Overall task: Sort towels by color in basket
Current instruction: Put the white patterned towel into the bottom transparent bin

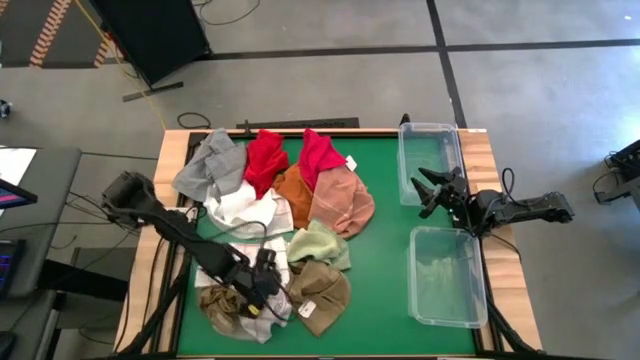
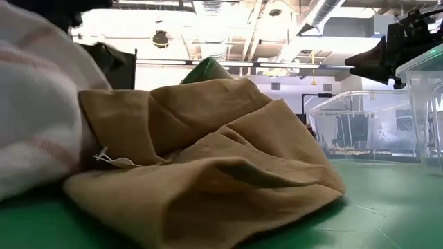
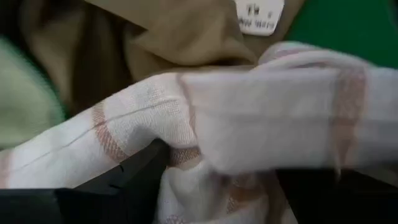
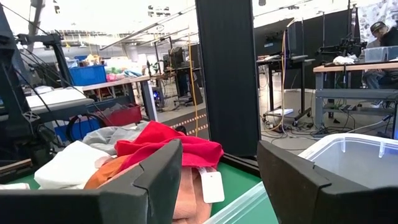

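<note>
My left gripper is down in the near-left heap, open, its fingers astride a raised fold of the white-checked towel. A tan-brown towel with a tag lies beside it, and a pale green one just beyond. Farther back lie pink, orange, two red, grey and white towels. My right gripper waits open at the table's right edge, between two clear baskets. My left gripper comes down on the white-checked towel slanting from above. A bunched fold lies between the open fingers and against their inner sides. The towel rests on the table and on the cloths around it, and is not lifted.
The second clear basket stands at the near right. Bare green mat lies between the towel heap and the baskets. In the low view the tan-brown towel fills the foreground, with the checked towel to its left.
</note>
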